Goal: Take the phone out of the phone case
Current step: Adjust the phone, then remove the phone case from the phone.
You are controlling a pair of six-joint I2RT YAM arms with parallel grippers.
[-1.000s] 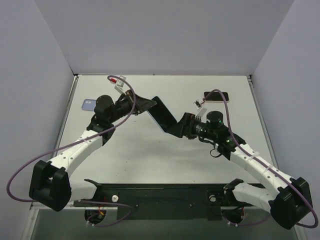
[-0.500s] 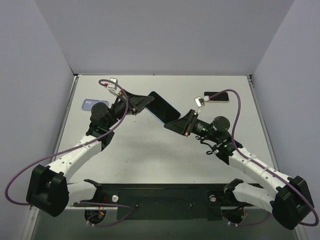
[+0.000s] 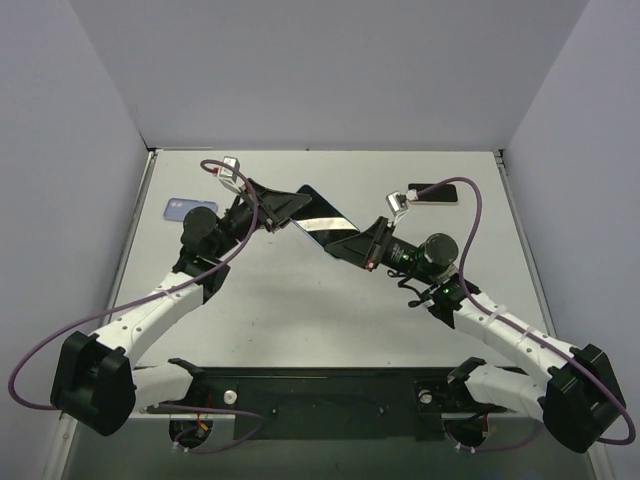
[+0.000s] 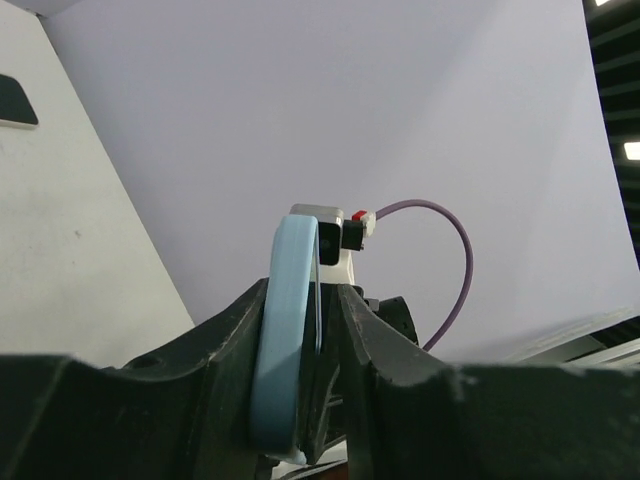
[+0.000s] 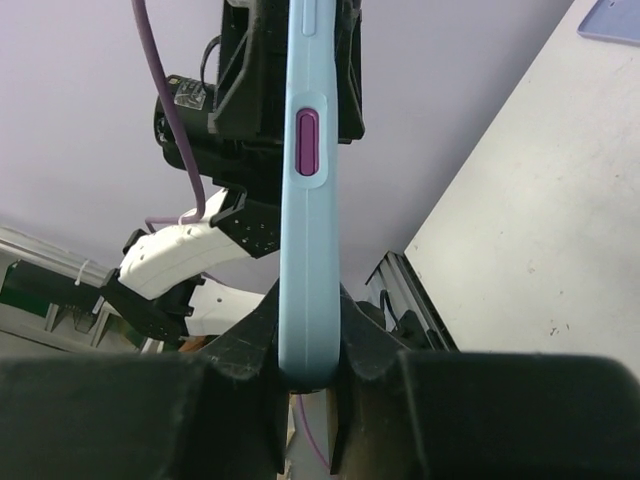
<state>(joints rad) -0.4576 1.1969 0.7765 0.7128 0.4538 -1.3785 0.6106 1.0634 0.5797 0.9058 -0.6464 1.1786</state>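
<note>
The phone [image 3: 322, 212], dark screen up, sits in a light blue phone case [image 5: 306, 230] and hangs in the air between both arms. My left gripper [image 3: 285, 205] is opening around its far-left end; in the left wrist view the case edge [image 4: 285, 340] lies against one finger, with a thin dark edge beside the other. My right gripper [image 3: 358, 243] is shut on the near-right end, jaws pressed on both sides of the case [image 5: 308, 320]. A purple side button [image 5: 308, 140] faces the right wrist camera.
A blue phone-shaped item [image 3: 190, 208] lies flat on the white table at the left. A black phone [image 3: 435, 192] lies at the back right. Grey walls enclose the table on three sides. The arm bases' black rail [image 3: 320, 390] runs along the near edge.
My right gripper has shut on the case's near end. The cased phone has shifted and tilted so that its screen now catches light. The left arm has moved slightly.
</note>
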